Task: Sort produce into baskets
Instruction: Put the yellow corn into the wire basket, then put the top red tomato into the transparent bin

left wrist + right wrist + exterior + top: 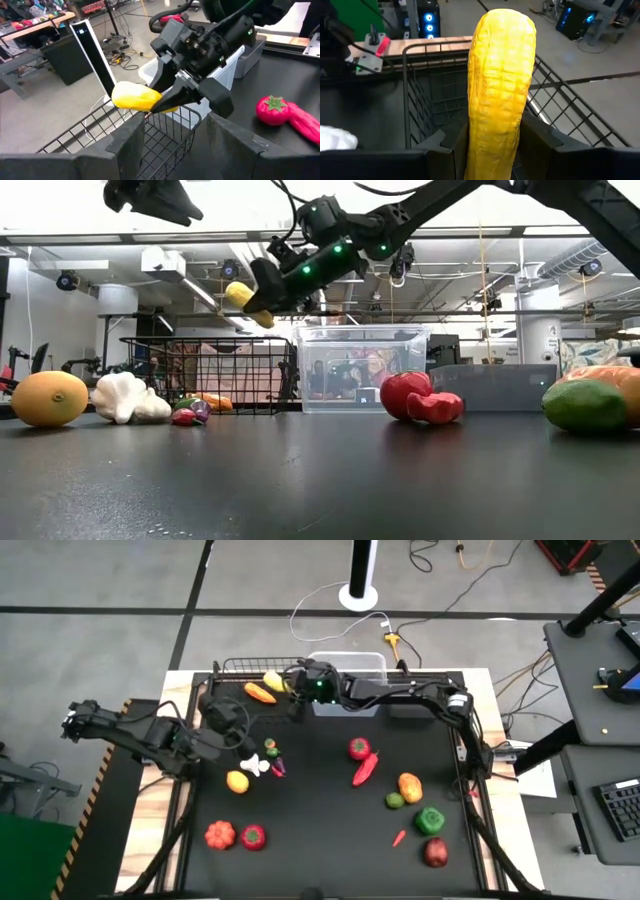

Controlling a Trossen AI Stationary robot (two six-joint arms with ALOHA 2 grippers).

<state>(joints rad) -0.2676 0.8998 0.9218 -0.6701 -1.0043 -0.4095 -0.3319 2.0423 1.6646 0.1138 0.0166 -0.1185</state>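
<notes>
Right gripper (pixel 284 681) clamps the yellow corn (pixel 273 680) over the black wire basket (pixel 240 675), carrot (pixel 260 693) inside, clear bin (pixel 350 665) beside; left gripper (pixel 212 716) open near garlic (pixel 252 766); no readable writing.

I see a white post on a round base (pixel 360 580) standing on the grey floor beyond the table's far edge; cables (pixel 470 565) trail across that floor. A dark desk (pixel 590 660) sits to the right, a keyboard (pixel 622 808) near its front; a green mat (pixel 35 860) lies at lower left; ceiling lights (pixel 500 235) run across the room behind.
</notes>
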